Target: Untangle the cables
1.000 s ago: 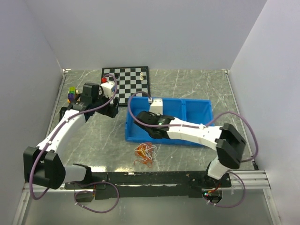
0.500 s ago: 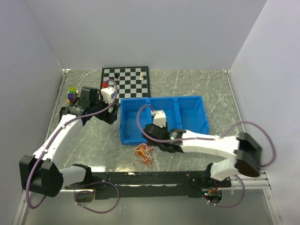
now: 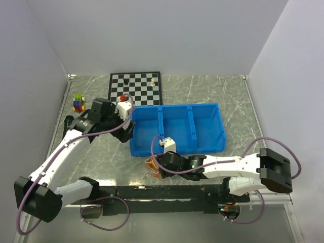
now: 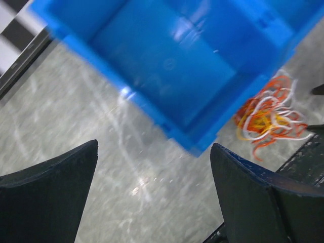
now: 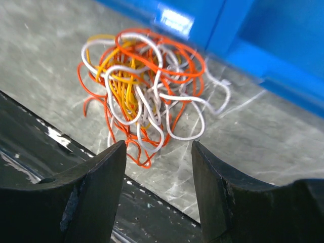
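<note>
The cables [image 3: 153, 167] are a tangled heap of orange, yellow and white wires on the table near its front edge, just in front of the blue bin. They show clearly in the right wrist view [image 5: 142, 86] and at the right of the left wrist view [image 4: 268, 114]. My right gripper [image 3: 161, 165] is open and low over the table, its tips [image 5: 158, 147] just short of the heap and holding nothing. My left gripper [image 3: 128, 133] is open and empty [image 4: 154, 147], hovering by the bin's front left corner, to the left of the cables.
The blue three-compartment bin [image 3: 202, 147] lies mid-table; it fills much of the left wrist view and shows at the top right of the right one. A chessboard [image 3: 136, 88] with a few pieces sits behind it. A coloured toy [image 3: 78, 103] is at far left. The black front rail [image 5: 50, 152] runs close to the heap.
My right arm swung out from over the bin and came down to the cables at the front edge. The bin shifted left and squared up. My left gripper moved right toward the bin's corner.
</note>
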Motion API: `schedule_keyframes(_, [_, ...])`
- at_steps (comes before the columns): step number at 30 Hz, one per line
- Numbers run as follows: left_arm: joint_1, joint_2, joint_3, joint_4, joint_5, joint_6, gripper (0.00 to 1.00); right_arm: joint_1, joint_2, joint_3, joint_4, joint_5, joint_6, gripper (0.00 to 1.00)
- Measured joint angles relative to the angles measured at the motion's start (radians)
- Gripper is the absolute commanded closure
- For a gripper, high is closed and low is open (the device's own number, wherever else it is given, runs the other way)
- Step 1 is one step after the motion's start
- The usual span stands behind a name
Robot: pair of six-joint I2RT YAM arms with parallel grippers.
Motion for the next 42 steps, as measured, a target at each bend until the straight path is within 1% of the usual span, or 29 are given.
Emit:
schedule_keyframes(3, [-0.072,0.014,-0.031,0.05,-0.018,-0.025,0.03,0.0,0.043,-0.006,0.046,-0.029,-0.008,0.42])
schedule_keyframes(5, [-0.095,0.045,-0.043,0.074,-0.039,-0.039,0.04,0.0,0.066,-0.006,0.08,-0.043,-0.011,0.47])
schedule_keyframes(7, [-0.099,0.093,-0.05,0.106,-0.076,-0.05,0.03,0.001,0.082,-0.006,0.105,-0.05,-0.011,0.55])
schedule_keyframes(11, [-0.098,0.156,-0.058,0.161,-0.163,-0.061,0.03,0.001,0.096,-0.007,0.143,-0.064,-0.01,0.78])
schedule_keyframes(12, [-0.098,0.161,-0.062,0.179,-0.187,-0.063,0.03,0.001,0.096,-0.01,0.152,-0.067,-0.006,0.82])
schedule_keyframes(14, [-0.098,0.162,-0.071,0.211,-0.228,-0.064,0.03,0.002,0.093,-0.026,0.171,-0.072,-0.003,0.87])
schedule_keyframes(18, [-0.098,0.186,-0.08,0.28,-0.308,-0.066,0.03,0.013,0.067,-0.085,0.179,-0.076,0.017,0.9])
schedule_keyframes(26, [-0.105,0.259,-0.08,0.372,-0.387,-0.075,0.03,0.092,-0.045,-0.161,0.133,-0.061,0.098,0.9])
schedule_keyframes(28, [-0.102,0.265,-0.074,0.374,-0.402,-0.076,0.03,0.114,-0.067,-0.164,0.108,-0.051,0.116,0.88])
schedule_keyframes(31, [-0.084,0.277,-0.043,0.358,-0.41,-0.077,0.03,0.145,-0.109,-0.164,0.053,-0.032,0.144,0.76])
schedule_keyframes(35, [-0.053,0.27,0.006,0.323,-0.407,-0.085,0.03,0.161,-0.2,-0.164,-0.025,-0.001,0.171,0.51])
schedule_keyframes(36, [-0.048,0.261,0.013,0.319,-0.407,-0.087,0.03,0.163,-0.231,-0.164,-0.043,0.013,0.177,0.47])
schedule_keyframes(38, [-0.041,0.234,0.017,0.306,-0.404,-0.094,0.03,0.163,-0.287,-0.164,-0.069,0.04,0.187,0.44])
schedule_keyframes(42, [-0.052,0.182,0.029,0.249,-0.368,-0.109,0.03,0.163,-0.341,-0.165,-0.083,0.087,0.192,0.43])
